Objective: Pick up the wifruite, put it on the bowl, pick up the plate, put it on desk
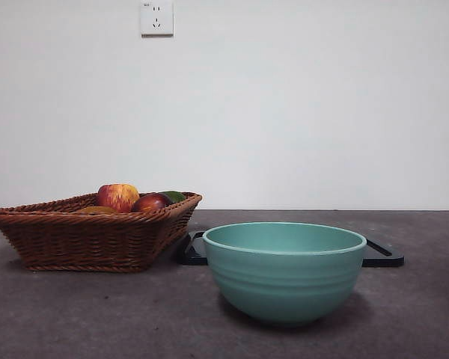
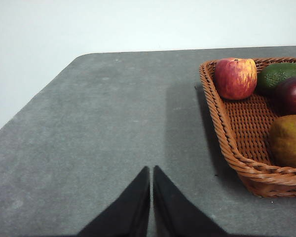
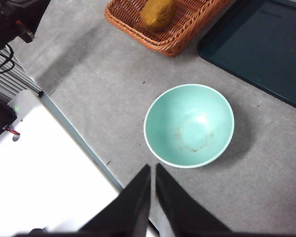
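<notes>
The wifruite [image 2: 288, 140] lies in a corner of the wicker basket [image 2: 220, 123], dull brown and oval. The right wrist view shows the wifruite [image 3: 158, 13] too, and only its top [image 1: 96, 210] peeks over the basket rim in the front view. The teal bowl [image 1: 284, 277] stands empty on the grey desk [image 1: 97, 314], near the front. My left gripper [image 2: 151, 172] hangs shut and empty over bare desk [image 2: 98, 128] beside the basket. High above the bowl [image 3: 189, 126], my right gripper [image 3: 153, 169] is shut and empty. The plate is out of view.
The basket [image 1: 82, 239] also holds a red-and-yellow apple [image 1: 118, 196], a dark red fruit [image 1: 150, 202] and a green fruit [image 2: 278, 74]. A glossy black tray [image 1: 382, 258] lies behind the bowl. The robot's white base [image 3: 44, 163] borders the desk's near edge.
</notes>
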`<state>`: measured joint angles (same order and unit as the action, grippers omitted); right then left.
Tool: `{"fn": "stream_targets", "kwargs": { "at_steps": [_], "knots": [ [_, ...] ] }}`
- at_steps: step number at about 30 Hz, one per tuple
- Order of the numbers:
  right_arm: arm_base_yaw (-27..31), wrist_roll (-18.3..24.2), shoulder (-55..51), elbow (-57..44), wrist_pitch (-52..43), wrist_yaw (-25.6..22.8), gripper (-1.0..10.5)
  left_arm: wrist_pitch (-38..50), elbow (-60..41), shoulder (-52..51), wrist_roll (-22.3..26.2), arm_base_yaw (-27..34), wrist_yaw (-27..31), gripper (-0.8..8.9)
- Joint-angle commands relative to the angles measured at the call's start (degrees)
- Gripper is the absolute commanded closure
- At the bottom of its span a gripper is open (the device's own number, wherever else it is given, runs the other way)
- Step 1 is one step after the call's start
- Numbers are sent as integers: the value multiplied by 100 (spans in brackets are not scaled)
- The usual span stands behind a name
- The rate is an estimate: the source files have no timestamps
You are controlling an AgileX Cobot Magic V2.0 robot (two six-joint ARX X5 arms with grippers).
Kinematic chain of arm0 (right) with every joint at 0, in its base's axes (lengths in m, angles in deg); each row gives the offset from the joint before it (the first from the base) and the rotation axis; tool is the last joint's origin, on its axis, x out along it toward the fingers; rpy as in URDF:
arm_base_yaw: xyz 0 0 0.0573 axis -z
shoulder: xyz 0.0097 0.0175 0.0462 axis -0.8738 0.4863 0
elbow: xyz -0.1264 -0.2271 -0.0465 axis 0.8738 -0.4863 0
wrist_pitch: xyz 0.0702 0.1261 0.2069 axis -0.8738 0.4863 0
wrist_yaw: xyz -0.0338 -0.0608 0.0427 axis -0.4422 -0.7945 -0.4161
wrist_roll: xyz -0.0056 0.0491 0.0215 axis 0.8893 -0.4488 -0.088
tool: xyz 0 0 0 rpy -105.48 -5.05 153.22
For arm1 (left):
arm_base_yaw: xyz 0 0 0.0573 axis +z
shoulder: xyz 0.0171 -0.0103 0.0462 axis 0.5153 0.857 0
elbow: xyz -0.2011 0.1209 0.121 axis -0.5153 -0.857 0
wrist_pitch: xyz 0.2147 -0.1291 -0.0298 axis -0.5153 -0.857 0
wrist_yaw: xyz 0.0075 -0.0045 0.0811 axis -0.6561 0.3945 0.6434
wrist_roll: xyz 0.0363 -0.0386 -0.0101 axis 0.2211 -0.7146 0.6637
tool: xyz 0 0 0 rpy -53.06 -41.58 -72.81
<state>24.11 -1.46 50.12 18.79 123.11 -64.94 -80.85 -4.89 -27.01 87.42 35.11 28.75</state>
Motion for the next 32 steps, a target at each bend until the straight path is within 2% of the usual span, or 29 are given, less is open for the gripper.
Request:
{"fn": "stream_targets", "kwargs": {
  "at_steps": [1, 25, 29, 32],
  "knots": [
    [-48, 63, 33, 114, -59, -2, 941, -46, -120, -11, -31, 11, 31, 804],
    [0, 61, -50, 114, -57, 2, 941, -46, -120, -11, -31, 11, 31, 804],
    [470, 457, -236, 107, -90, -7, 941, -46, -118, -11, -31, 11, 31, 804],
    [1134, 691, -509, 20, -492, -35, 941, -46, -120, -11, -31, 11, 31, 804]
  ]
}}
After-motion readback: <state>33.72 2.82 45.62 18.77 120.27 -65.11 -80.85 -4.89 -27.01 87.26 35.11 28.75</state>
